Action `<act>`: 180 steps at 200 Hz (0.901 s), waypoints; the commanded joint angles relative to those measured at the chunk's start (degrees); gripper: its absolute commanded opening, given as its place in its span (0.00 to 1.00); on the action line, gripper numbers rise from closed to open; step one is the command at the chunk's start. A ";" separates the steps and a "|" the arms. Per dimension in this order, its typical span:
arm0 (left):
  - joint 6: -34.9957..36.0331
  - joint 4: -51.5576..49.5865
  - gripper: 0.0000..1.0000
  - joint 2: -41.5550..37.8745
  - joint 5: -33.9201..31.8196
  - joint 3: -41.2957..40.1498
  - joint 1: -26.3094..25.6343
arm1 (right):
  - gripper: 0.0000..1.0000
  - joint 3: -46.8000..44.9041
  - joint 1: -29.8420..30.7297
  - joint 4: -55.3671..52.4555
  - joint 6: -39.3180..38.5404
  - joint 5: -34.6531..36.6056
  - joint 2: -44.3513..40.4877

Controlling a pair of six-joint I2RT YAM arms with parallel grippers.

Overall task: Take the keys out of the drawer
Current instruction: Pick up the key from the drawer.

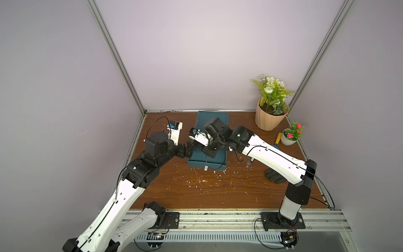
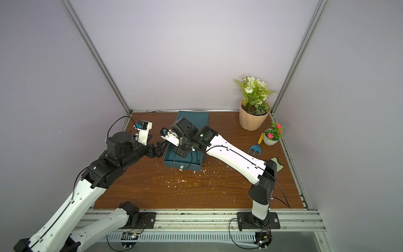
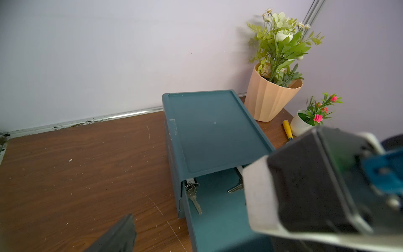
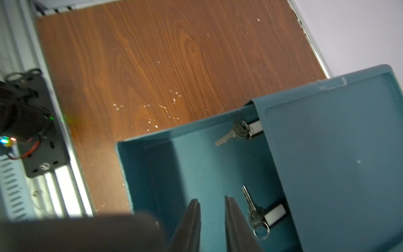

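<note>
Teal drawer (image 1: 197,165) stands pulled out on the desk (image 1: 218,192). In both top views the left pincer (image 1: 188,151) gapes empty just left of it, and the right pincer (image 1: 209,153) dips over it. The left wrist view shows keys (image 3: 193,194) at the drawer's far end, a bunch by the left side wall and another nearer the middle. In the right wrist view, the right pincer's fingers (image 4: 192,222) stand slightly apart, empty, near one bunch.

Pale lilac walls (image 1: 196,54), aluminium corner posts (image 1: 116,54), scuffed wood-grain tabletop (image 1: 218,192).
</note>
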 commanded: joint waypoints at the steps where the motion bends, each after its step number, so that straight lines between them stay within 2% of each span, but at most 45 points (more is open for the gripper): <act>1: -3.17 -1.95 0.99 -2.49 -4.96 -1.42 0.73 | 0.26 1.13 -0.35 -1.23 -6.04 2.82 -0.66; 45: -6.40 -4.05 0.99 -3.86 -12.47 -3.78 0.81 | 0.29 2.94 -0.34 6.99 -4.67 1.50 3.00; 69: -6.40 -5.61 0.99 -3.70 -14.81 -3.21 0.81 | 0.30 1.76 -0.30 11.28 0.04 2.92 3.86; 114: -7.40 -1.85 0.99 -5.59 -17.52 -6.64 0.82 | 0.33 -3.52 -0.26 18.26 10.14 1.52 2.88; 149: -8.56 -2.35 0.99 -7.11 -18.51 -6.52 0.82 | 0.35 -4.68 -0.26 20.11 10.23 0.21 3.75; 180: -11.22 -3.49 0.99 -9.72 -18.65 -8.12 0.81 | 0.36 -7.15 -0.35 23.11 10.28 2.17 3.19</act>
